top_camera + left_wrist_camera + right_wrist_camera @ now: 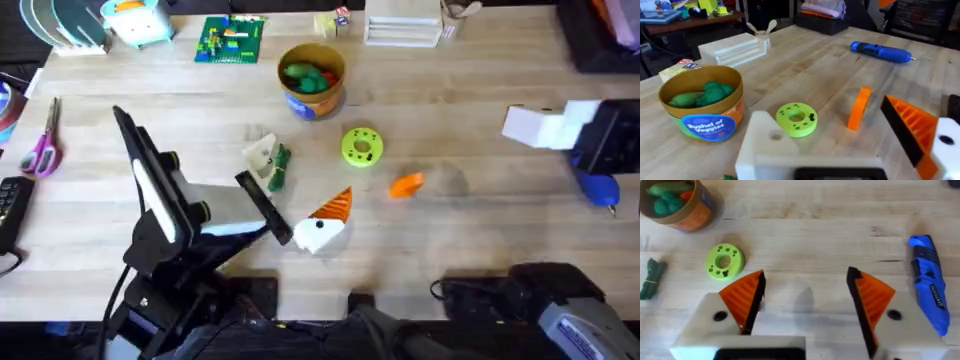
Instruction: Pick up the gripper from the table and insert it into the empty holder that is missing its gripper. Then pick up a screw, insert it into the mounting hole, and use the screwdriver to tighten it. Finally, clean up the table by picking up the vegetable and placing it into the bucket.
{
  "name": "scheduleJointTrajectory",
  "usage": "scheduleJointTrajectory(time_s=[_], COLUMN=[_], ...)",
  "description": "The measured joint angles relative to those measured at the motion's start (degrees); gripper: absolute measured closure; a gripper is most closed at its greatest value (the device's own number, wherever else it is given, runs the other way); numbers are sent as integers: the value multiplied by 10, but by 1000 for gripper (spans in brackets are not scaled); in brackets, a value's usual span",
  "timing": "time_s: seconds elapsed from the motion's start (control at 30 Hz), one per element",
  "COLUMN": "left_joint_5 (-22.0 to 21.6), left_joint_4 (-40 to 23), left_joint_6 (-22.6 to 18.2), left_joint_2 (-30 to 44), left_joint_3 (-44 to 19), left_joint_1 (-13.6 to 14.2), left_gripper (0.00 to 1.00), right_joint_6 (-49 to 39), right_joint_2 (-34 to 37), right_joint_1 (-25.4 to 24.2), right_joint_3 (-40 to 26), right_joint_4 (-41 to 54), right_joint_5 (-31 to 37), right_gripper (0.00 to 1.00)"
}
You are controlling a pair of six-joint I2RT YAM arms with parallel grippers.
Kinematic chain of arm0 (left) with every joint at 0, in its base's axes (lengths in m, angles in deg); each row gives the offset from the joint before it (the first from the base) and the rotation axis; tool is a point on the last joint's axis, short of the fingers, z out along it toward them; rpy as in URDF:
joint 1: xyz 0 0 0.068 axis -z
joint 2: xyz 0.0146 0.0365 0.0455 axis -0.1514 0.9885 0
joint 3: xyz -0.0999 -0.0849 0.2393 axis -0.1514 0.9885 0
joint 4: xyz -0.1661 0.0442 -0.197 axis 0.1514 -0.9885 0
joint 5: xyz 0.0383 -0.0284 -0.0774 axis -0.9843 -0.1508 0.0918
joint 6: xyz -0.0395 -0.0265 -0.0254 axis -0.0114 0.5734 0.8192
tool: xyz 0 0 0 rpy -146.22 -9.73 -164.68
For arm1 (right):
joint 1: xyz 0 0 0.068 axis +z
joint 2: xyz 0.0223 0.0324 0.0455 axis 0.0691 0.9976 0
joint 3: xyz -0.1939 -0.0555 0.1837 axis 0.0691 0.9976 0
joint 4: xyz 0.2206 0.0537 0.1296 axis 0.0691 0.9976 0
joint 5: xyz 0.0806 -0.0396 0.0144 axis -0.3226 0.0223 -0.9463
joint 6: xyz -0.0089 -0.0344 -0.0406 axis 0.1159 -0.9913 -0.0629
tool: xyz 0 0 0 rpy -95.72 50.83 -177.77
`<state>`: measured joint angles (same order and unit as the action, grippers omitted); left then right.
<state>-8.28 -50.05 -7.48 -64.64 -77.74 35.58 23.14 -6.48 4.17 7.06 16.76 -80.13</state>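
Orange and wedge-shaped, the small loose plastic gripper [406, 185] lies on the pale wooden tabletop [450, 110], apart from both arms; the left wrist view shows it [859, 107] just beside the lime-green round disc [797, 119]. The left gripper [322, 222] rests low on the tabletop, one orange ribbed finger [910, 127] on its white base and, across from it, the bare white angular holder [771, 145] with its small dark mounting hole [775, 136]; its fingers are spread and grasp nothing. The right gripper [805, 300] hovers over bare wood with both orange fingers [743, 300] released wide. The blue pen-shaped screwdriver [930, 282] lies just beside it. The slim green toy vegetable [279, 167] lies near the left arm. The round tan paper bucket [312, 78] stands farther back, with green toy vegetables inside.
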Motion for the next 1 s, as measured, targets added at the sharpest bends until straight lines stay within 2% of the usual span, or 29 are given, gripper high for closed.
scheduleJointTrajectory(time_s=[0.17,0.37,0.47,0.63,0.8,1.0], left_joint_5=[0,0,0,0,0,0], left_joint_4=[0,0,0,0,0,0], left_joint_6=[0,0,0,0,0,0], left_joint_2=[0,0,0,0,0,0], left_joint_3=[0,0,0,0,0,0], left_joint_1=[0,0,0,0,0,0], left_gripper=[9,8,8,8,7,7], right_joint_6=[3,53,49,-37,-145,-335], right_joint_2=[0,0,1,41,119,153], right_joint_1=[0,0,0,37,126,217], right_joint_3=[0,0,0,-3,-7,-9], right_joint_4=[-7,-12,-13,35,39,46], right_joint_5=[0,-1,-35,-84,-100,-92], right_gripper=[11,10,11,11,11,11])
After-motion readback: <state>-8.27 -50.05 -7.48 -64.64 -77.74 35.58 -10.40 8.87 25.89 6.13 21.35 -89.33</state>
